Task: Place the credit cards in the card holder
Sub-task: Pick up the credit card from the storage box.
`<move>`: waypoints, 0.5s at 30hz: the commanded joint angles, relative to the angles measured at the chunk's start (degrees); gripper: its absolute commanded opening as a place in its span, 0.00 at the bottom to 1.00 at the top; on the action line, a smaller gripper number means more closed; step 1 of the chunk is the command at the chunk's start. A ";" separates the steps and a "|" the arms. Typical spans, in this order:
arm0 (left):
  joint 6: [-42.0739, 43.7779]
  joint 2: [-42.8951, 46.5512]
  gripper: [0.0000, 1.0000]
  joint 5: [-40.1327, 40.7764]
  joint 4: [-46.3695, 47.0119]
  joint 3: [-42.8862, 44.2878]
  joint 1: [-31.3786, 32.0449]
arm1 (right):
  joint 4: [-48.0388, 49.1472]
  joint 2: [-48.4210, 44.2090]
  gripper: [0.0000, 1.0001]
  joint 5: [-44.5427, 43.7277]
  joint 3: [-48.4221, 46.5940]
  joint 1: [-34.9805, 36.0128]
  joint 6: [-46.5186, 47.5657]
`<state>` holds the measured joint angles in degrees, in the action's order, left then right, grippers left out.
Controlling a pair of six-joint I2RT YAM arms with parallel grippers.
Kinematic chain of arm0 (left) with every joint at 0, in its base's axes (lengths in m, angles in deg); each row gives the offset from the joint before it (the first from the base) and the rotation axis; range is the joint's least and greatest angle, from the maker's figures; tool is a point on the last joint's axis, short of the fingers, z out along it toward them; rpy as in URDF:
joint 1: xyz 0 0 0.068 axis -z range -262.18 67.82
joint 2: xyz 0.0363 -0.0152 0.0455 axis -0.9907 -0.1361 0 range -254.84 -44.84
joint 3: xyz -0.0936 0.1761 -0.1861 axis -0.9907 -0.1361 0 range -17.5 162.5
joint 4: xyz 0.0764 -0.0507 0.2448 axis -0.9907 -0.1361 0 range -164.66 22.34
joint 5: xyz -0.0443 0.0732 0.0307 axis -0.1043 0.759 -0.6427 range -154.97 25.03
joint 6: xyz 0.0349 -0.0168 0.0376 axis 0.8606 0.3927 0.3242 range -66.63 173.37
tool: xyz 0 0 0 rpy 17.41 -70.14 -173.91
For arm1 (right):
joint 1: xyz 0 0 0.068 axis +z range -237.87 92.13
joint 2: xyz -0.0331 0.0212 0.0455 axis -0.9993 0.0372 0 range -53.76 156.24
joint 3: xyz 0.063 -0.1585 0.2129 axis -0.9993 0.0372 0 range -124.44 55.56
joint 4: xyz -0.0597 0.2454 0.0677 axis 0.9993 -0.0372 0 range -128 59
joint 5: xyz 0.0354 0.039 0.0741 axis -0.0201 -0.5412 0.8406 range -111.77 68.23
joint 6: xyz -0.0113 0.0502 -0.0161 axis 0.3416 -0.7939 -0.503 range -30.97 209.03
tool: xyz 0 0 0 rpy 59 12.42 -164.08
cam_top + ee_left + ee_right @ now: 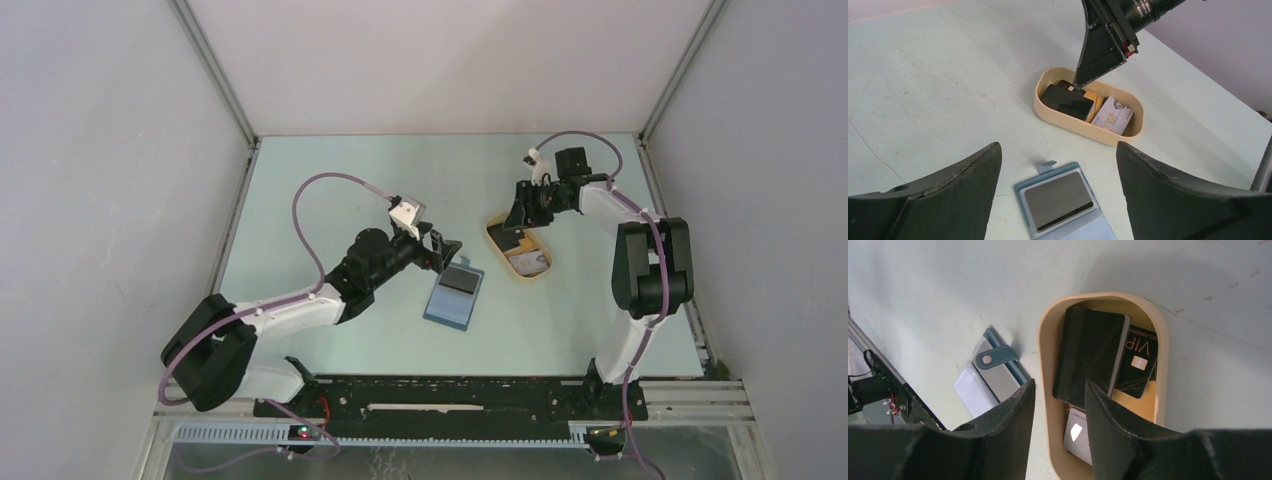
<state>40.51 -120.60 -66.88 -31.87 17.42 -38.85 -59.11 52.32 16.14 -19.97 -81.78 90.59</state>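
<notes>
While our left gripper (447, 254) hangs w/ jaws wide apart over the far end of the open card holder (452, 305), one grey card (1060, 200) lies on its inner face. Our right gripper (1060, 385), jaws partly apart & clamping nothing, straddles the beige tray (1163, 365) rim, above the other credit cards (1093, 350).

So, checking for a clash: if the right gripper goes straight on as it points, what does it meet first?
Probably the black card on top in the beige tray; the right gripper straddles its edge.
</notes>
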 commanded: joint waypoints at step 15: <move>1.79 -2.33 0.89 -4.04 -1.51 3.60 -0.15 | -3.12 3.20 0.48 -7.66 -2.09 1.11 0.90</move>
<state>40.55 -122.66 -69.52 -33.53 17.55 -38.85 -61.93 55.01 9.72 -19.97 -81.26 90.86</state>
